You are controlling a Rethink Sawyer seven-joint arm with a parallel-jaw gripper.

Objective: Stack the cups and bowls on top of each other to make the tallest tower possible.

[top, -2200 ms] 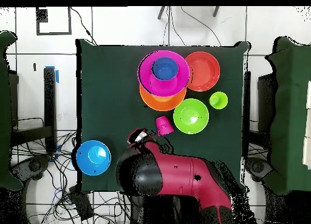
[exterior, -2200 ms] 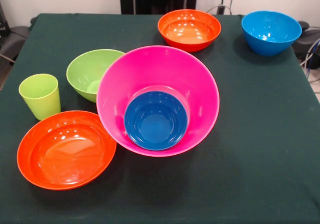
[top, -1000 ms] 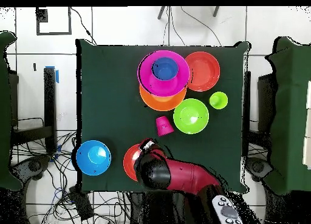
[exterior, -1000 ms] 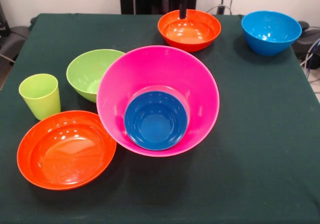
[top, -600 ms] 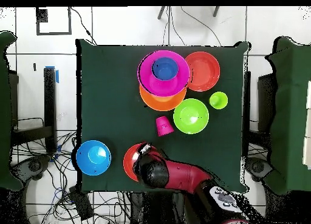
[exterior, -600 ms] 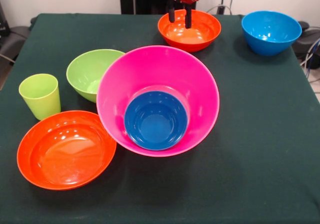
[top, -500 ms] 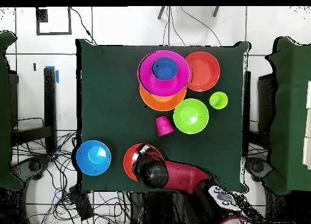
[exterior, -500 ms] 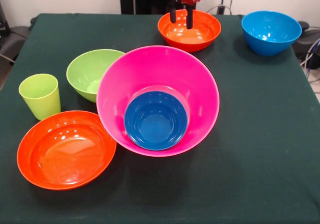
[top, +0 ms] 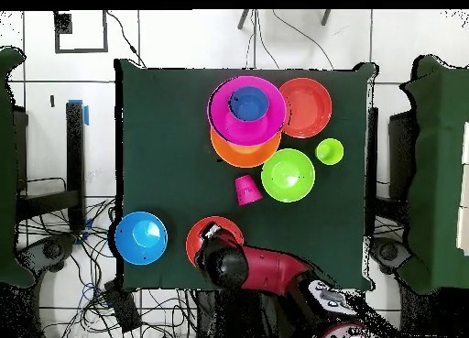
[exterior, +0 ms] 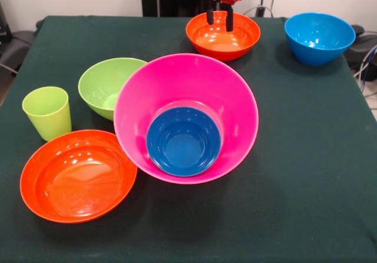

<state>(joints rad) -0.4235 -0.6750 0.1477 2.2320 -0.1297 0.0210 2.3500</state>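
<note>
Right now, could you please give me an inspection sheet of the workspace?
Surface: dark green table, bare along its near edge.
Job's things: small dark blue bowl nested in big pink bowl, which sits on an orange bowl; green bowl, lime green cup, two red-orange bowls, light blue bowl, pink cup apart.
Clutter: nothing seen.
Grippers: gripper open over the far red-orange bowl.
Cables: cables on the floor.
Surroundings: tiled floor.

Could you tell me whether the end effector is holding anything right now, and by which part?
Nothing is held: the end effector hangs open above the red-orange bowl, gripping nothing.
</note>
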